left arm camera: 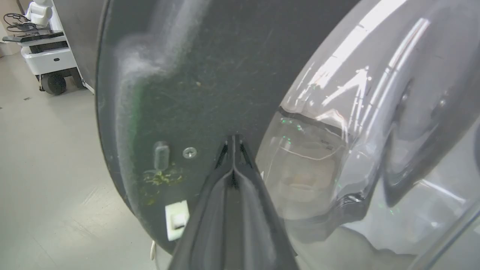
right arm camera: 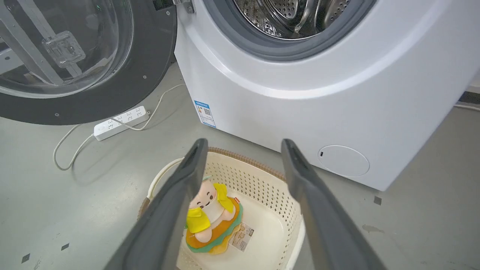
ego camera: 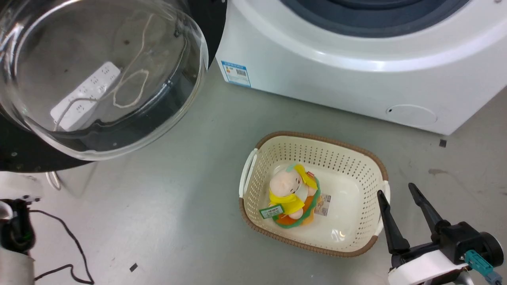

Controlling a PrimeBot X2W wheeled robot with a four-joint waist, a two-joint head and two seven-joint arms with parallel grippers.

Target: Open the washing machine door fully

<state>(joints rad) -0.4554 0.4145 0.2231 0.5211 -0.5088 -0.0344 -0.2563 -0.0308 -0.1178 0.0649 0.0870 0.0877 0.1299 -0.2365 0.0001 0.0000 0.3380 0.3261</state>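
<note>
The washing machine door [ego camera: 99, 71] is swung wide open to the left of the white washing machine [ego camera: 336, 71], its clear glass bowl bulging toward me inside a black rim. In the left wrist view my left gripper [left arm camera: 233, 138] is shut, empty, its tips at the door's [left arm camera: 168, 75] black inner face beside the glass. The right wrist view shows the door [right arm camera: 93, 101], the washer [right arm camera: 300, 97] and its steel drum [right arm camera: 296, 15]. My right gripper [ego camera: 396, 189] stands open low on the right, above the floor near the basket, its fingers [right arm camera: 176, 195] spread with nothing between them.
A cream basket [ego camera: 356, 158] holding a plush toy [ego camera: 291, 194] sits on the floor before the washer. A white power strip [right arm camera: 120, 122] with its cord lies under the door. A black cable [ego camera: 71, 241] trails at lower left. A white wheeled unit [left arm camera: 45, 56] stands further off.
</note>
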